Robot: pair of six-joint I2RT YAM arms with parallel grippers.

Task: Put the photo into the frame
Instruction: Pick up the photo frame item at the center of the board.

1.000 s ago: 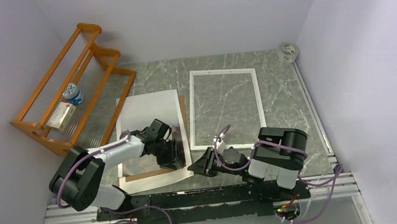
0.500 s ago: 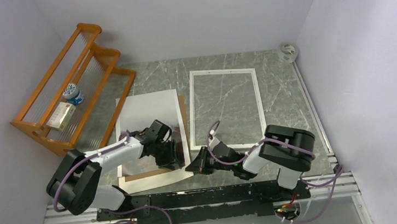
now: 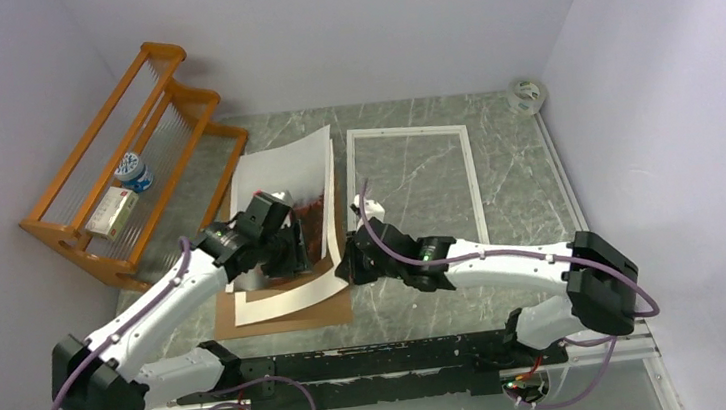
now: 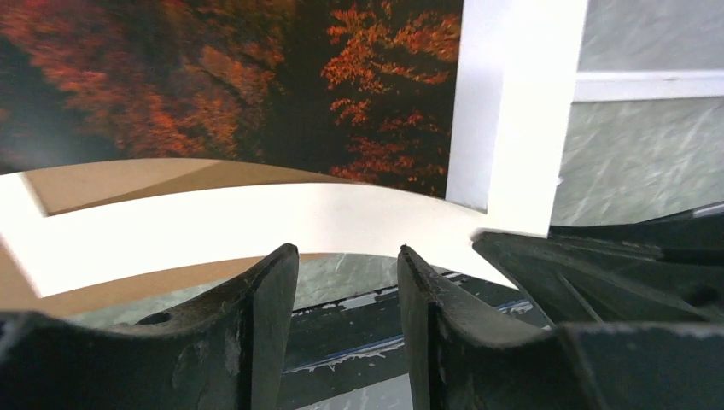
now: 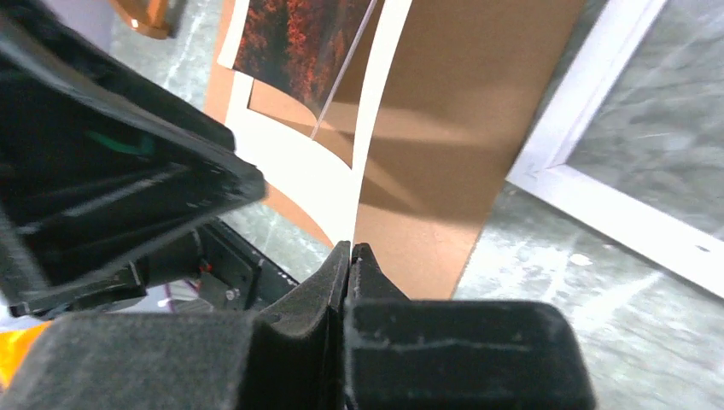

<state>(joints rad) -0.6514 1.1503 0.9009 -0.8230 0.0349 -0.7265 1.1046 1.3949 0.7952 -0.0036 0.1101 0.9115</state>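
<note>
Above grey marble (image 3: pixel 530 209), right pincer (image 5: pixel 351 249) clamps photo (image 3: pixel 285 167) at corner.

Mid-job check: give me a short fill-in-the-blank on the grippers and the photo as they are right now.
The right gripper is shut on the ___ border of the photo.
The left gripper holds nothing; its jaws stand ___.
Beneath the photo lies a ___ backing board.
Missing words: white; open; brown.
</note>
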